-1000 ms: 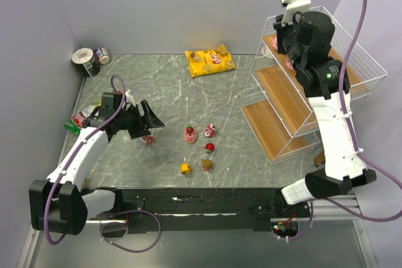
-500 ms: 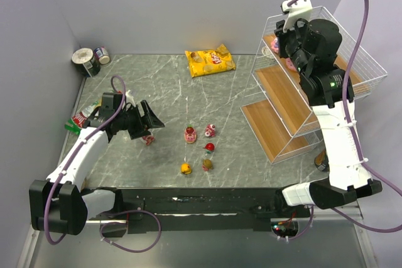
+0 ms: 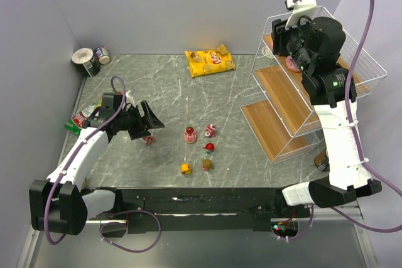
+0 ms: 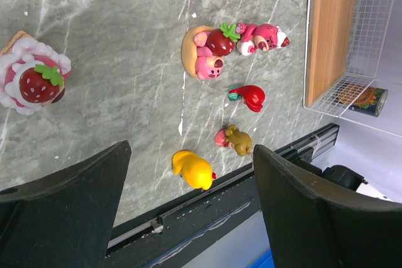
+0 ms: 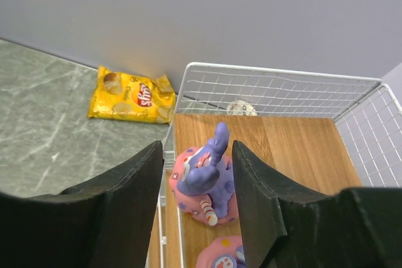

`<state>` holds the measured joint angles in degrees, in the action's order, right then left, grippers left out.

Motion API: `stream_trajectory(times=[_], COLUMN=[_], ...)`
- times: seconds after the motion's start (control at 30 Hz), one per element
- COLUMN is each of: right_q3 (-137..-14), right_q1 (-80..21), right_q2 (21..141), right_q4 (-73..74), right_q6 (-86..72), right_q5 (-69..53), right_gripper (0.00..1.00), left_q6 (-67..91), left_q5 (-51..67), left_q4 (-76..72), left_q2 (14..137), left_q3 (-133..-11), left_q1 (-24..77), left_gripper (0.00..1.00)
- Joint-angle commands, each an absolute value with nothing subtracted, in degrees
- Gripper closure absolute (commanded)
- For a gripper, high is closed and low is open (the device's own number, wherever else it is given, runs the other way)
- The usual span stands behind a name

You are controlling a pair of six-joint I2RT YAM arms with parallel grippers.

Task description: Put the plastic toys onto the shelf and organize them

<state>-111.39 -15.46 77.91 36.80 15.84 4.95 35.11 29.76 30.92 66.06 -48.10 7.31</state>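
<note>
Purple bunny (image 5: pixel 204 177) on wooden shelf (image 5: pixel 295 149)

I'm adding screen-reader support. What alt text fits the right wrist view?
A purple bunny toy on a pink donut base stands on a wooden board of the wire shelf, framed by the black fingers of the end effector. Another pink toy peeks in below; a yellow snack bag lies on the grey table beyond.

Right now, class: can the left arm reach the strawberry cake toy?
Probably yes: the open left gripper hangs close by the strawberry cake toy, with nothing lying between them.
</note>
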Motion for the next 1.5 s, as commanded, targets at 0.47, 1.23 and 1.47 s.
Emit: stream_trajectory(times=[0.47,1.23,1.47], right_q3=[-118.3,-113.6,-114.7], right_q1=[-15.1,-15.0,-15.0], right_q2=[81.1,80.0,80.5], right_q4=[39.5,32.5,32.3], right_q6=[6.9,13.9,17.0], right_q5=[6.9,12.4,12.3], right_gripper=[0.51,0.94,0.94], left_q6=[34.4,34.4,34.4], left_q5=[30.6,30.6,30.5], left_q4=[30.1,30.2,30.2], left_q2=[64.2,64.2,64.2], left_q3=[-47.5,-47.5,-47.4], left_q1=[7.1,7.0,7.1], left_gripper=[0.15,0.14,0.14])
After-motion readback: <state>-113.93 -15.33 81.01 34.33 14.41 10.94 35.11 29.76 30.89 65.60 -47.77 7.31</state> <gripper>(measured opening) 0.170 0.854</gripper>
